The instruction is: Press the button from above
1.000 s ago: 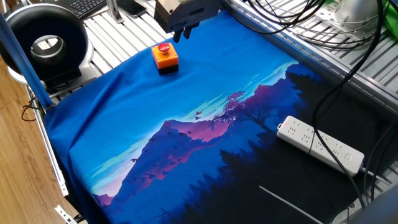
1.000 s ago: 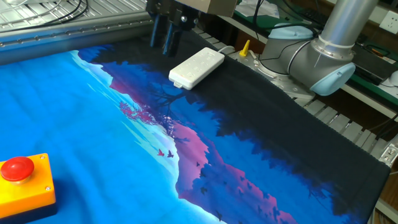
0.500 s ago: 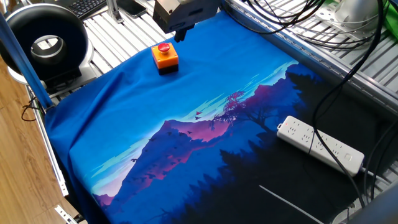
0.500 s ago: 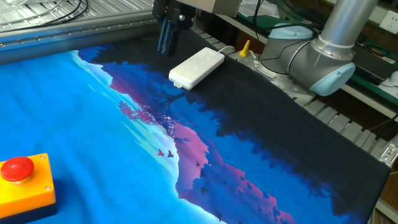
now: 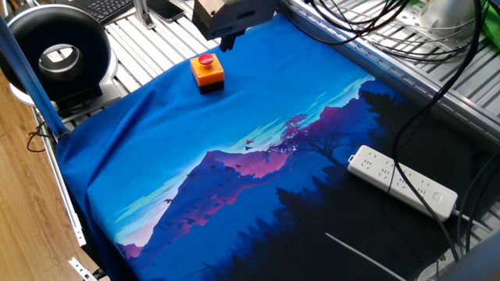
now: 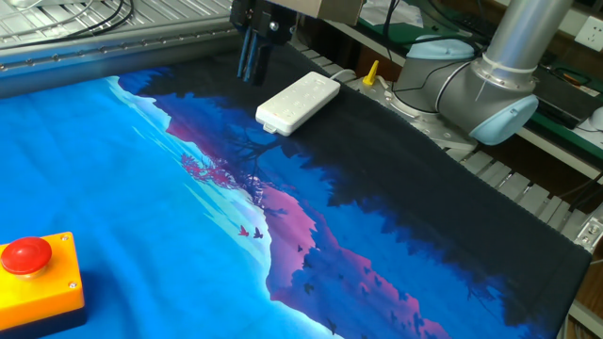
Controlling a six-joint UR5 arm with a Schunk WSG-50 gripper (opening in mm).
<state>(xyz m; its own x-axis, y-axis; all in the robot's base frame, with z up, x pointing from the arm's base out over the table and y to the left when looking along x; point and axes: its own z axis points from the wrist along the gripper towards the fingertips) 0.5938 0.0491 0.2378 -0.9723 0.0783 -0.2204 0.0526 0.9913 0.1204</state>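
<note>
My gripper [image 5: 228, 43] hangs above the far end of the mat, up & just behind the button [image 5: 205, 60], not touching it. In the other fixed view my gripper [image 6: 251, 68] points straight down w/ both fingers [image 6: 245, 58] pressed together, no gap at the tips, so they're closed on nothing.

The button is a small red cap on an orange box [image 5: 208, 72] w/ a black base, sitting upright on the light-blue part of the mat [image 5: 234, 164]. Other fixed view has it at the bottom-left corner: red cap [image 6: 24, 255], orange box [image 6: 42, 282], well apart from my fingers.

White power strip [image 5: 401, 183] lies on the dark part of the mat, near the opposite end from the button; its cable runs off the edge. In the other fixed view the strip [image 6: 298, 102] lies just beside & below my fingertips, apart from them.

My arm's grey base and shoulder joint [image 6: 490, 80] is at the table edge behind the strip. Black round fan-like unit [image 5: 58, 58] stands off the mat, on the slatted table [image 5: 148, 55] left of the button.
</note>
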